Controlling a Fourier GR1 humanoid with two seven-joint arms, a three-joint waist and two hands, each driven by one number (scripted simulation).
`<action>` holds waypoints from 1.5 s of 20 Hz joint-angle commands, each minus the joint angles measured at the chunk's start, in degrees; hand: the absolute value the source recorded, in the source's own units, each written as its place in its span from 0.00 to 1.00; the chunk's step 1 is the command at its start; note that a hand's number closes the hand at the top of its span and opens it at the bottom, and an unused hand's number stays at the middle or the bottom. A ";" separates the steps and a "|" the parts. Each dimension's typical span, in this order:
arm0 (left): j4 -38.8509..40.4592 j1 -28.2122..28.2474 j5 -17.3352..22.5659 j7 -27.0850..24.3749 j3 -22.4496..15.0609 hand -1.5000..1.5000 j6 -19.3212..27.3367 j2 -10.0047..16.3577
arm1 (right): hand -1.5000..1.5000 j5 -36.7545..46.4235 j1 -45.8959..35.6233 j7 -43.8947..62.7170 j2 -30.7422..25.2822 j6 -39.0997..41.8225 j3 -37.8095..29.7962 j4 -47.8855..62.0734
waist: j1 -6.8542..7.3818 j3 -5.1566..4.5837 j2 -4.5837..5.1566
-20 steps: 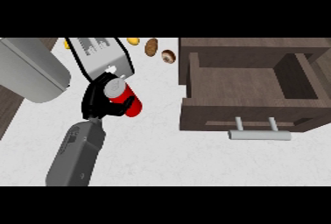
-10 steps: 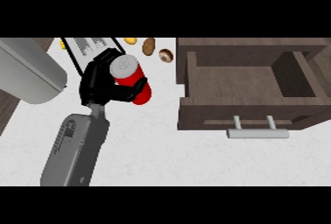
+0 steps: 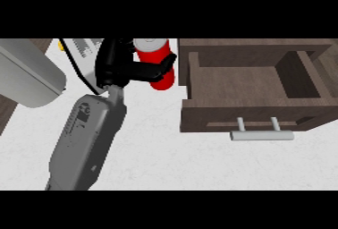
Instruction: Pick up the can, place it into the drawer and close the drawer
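Observation:
The red can (image 3: 160, 78) with a silver top is held above the white counter, with my left hand (image 3: 116, 62) shut on it. The hand's black fingers cover the can's left side and the thumb (image 3: 158, 66) crosses its front. The can sits just left of the open dark wooden drawer (image 3: 218, 117), near its left wall and outside it. The drawer's inside shows bare wood, and its silver bar handle (image 3: 262, 134) faces me. My grey left forearm (image 3: 89, 138) comes in from the lower left. My right hand is out of sight.
A large rounded grey body (image 3: 30, 74) fills the far left edge. A white and grey striped object (image 3: 80, 53) lies behind my hand. White counter (image 3: 171, 165) spreads in front of the drawer; the counter's dark left edge (image 3: 5, 117) is close.
My left hand has carried the can up and to the right, from mid-counter to beside the drawer's left wall. The drawer has not moved.

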 commanded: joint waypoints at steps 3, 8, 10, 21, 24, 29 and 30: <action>6.41 -6.82 1.53 -2.08 -2.34 1.00 5.01 -0.11 | 0.00 3.92 3.81 -6.33 1.87 1.72 4.13 1.81 | -0.68 0.02 0.07; 13.44 -18.33 3.81 0.86 -4.00 1.00 10.90 -0.11 | 0.00 1.26 -0.78 -0.69 0.82 1.40 -0.02 0.47 | -0.86 0.00 0.17; 14.52 -16.73 5.99 -1.77 -7.00 1.00 11.97 -0.11 | 0.00 4.08 0.58 -3.54 1.89 -0.14 4.27 1.48 | -0.85 0.01 0.15; 28.06 -29.08 16.48 -6.95 -13.02 1.00 16.68 -0.11 | 0.00 4.55 -4.27 0.20 1.60 -0.66 2.79 0.63 | -1.91 0.02 0.47; 34.30 -31.79 17.70 -8.98 -11.32 1.00 14.70 -0.11 | 0.00 1.25 -2.63 -1.11 0.62 2.54 0.95 3.35 | -2.48 0.05 0.62; 37.85 -36.81 22.74 -8.70 -14.84 1.00 16.86 -0.11 | 0.00 2.32 -3.91 -1.53 -0.36 1.98 0.44 4.46 | -3.09 0.10 0.70; 37.16 -36.95 23.06 -8.14 -16.86 1.00 17.82 -0.11 | 0.00 1.36 -4.03 1.49 0.18 -0.49 1.49 -0.01 | -2.47 0.04 0.49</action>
